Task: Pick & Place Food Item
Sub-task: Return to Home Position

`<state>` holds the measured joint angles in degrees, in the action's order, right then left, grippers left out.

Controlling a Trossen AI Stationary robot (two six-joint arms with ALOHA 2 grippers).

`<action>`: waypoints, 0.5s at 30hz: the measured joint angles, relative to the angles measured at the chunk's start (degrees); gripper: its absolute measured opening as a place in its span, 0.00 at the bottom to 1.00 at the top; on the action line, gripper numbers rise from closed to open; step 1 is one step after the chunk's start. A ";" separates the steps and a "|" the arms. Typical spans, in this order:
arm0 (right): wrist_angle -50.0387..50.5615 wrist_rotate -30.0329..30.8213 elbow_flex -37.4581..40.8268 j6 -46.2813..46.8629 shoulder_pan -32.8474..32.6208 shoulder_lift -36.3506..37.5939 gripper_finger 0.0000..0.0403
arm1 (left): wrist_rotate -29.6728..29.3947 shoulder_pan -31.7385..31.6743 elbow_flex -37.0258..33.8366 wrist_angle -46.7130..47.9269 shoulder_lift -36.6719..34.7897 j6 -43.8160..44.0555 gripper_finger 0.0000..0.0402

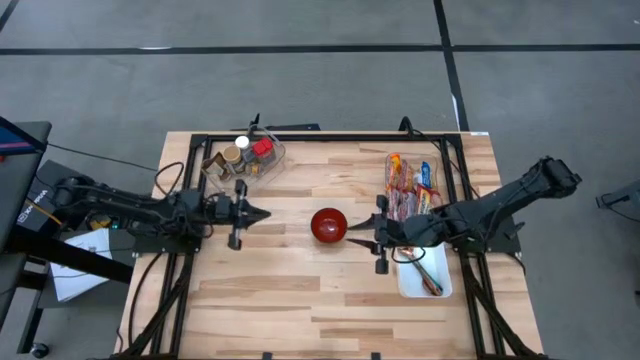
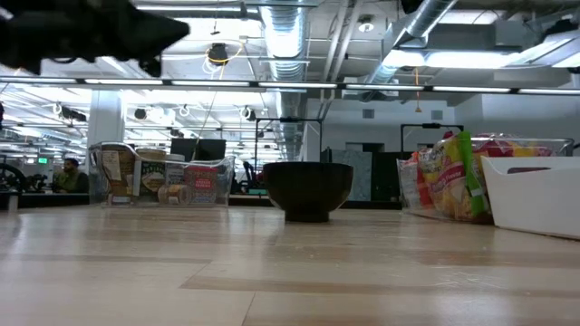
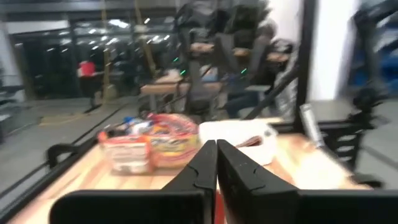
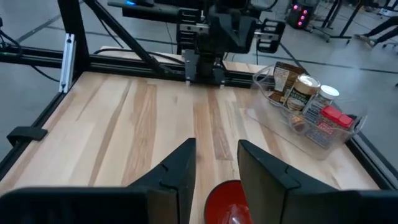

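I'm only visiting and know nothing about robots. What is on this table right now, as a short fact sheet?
Surface: wooden table
Middle: red bowl, upright
Left gripper: shut, holding nothing, left of the bowl
Right gripper: open, holding nothing, just right of the bowl
White bin: right side, under the right arm
Inside it: brown spoon
Clear bin: far side, left, holding jars
Snack packets: far side, right, beside the white bin

Just ahead of the right gripper [image 4: 216, 149], the red bowl [image 4: 229, 202] is cut off by the wrist view's edge, and the white bin [image 2: 535, 195] beside that gripper runs past the low view's edge, its wall hiding its contents.
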<state>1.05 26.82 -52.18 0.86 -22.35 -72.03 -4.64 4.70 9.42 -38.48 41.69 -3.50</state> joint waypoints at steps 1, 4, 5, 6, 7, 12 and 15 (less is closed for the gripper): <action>0.19 0.03 0.00 0.00 -0.15 0.20 0.28 | 0.88 0.18 -1.47 -0.13 -2.30 0.65 0.01; 0.45 0.03 0.04 0.02 -0.15 0.88 0.28 | 2.95 0.67 -5.55 0.18 -8.36 0.96 0.02; 0.27 0.05 0.04 0.02 -0.15 1.19 0.28 | 2.89 0.73 -6.64 0.81 -10.08 0.92 0.02; 0.23 0.06 0.04 0.00 -0.15 1.55 0.28 | 2.25 0.68 -7.60 1.31 -11.69 0.86 0.02; 0.23 0.07 0.04 0.00 -0.13 1.81 0.28 | 1.42 0.63 -8.30 2.11 -13.22 0.83 0.02; 0.69 0.10 0.02 -0.28 -0.15 2.03 0.28 | -0.03 0.64 -9.04 11.73 -19.92 0.47 0.01; 2.51 0.14 0.02 0.03 -0.13 2.03 0.28 | -0.01 0.64 -9.04 15.05 -23.02 -1.01 0.00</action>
<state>3.56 26.96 -52.16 0.89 -22.48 -70.00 -4.65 5.34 0.38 -23.43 18.67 -4.51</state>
